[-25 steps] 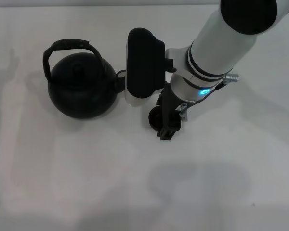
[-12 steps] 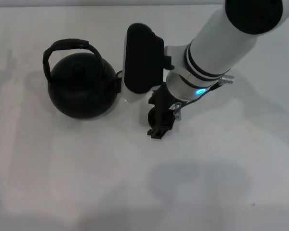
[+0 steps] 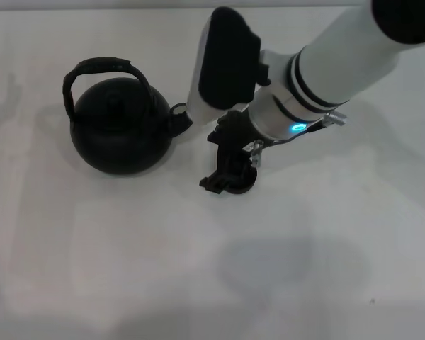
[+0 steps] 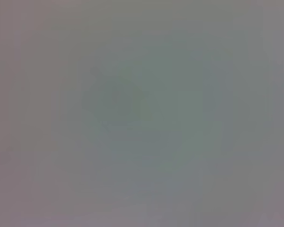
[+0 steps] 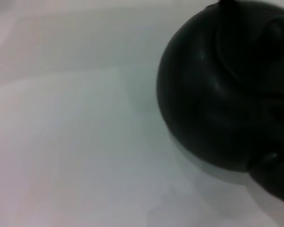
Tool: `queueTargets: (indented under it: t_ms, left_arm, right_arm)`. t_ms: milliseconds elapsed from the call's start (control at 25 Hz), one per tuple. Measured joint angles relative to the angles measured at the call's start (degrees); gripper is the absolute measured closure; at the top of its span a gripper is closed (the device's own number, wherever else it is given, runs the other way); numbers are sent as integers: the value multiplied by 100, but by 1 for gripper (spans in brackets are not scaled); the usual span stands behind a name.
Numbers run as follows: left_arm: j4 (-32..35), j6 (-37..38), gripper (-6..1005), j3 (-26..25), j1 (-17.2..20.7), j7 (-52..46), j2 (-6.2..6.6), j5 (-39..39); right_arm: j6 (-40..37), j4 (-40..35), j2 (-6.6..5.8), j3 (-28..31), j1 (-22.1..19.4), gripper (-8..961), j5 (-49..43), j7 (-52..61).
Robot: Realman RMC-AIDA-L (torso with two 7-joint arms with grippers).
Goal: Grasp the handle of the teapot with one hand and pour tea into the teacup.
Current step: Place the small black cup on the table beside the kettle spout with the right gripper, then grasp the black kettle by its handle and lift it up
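On the white desk [image 3: 127, 269], the black teapot [image 3: 119, 134] sat at the left, its arched handle [image 3: 99, 66] upright and untouched, its spout [image 3: 178, 113] pointing toward the right arm. That arm reached in from the upper right, its end effector [image 3: 223, 177] low just beside the pot; its gripper was open. The teacup [image 3: 242, 185] showed partly beneath it. The right wrist view showed the teapot [image 5: 222, 90] close by.

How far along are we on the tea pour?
Early. The teapot sits untouched on the table, its handle free. The right pincer hovers at the teacup, beside the spout. The left arm is out of view. Grasping the handle and pouring remain.
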Motion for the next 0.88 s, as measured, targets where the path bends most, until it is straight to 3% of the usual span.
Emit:
queueTargets:
  t_ms: [560,880]
  left_arm:
    - [-7,7,112,0,2,0,-4,0]
    - [-4,8,111,-1,-2,-11,-16,10]
  right_arm:
    - [97,-142,-48,1472,-875,105,529,-827]
    - [128,-113,-50,1986,-1117,106,659,-1189]
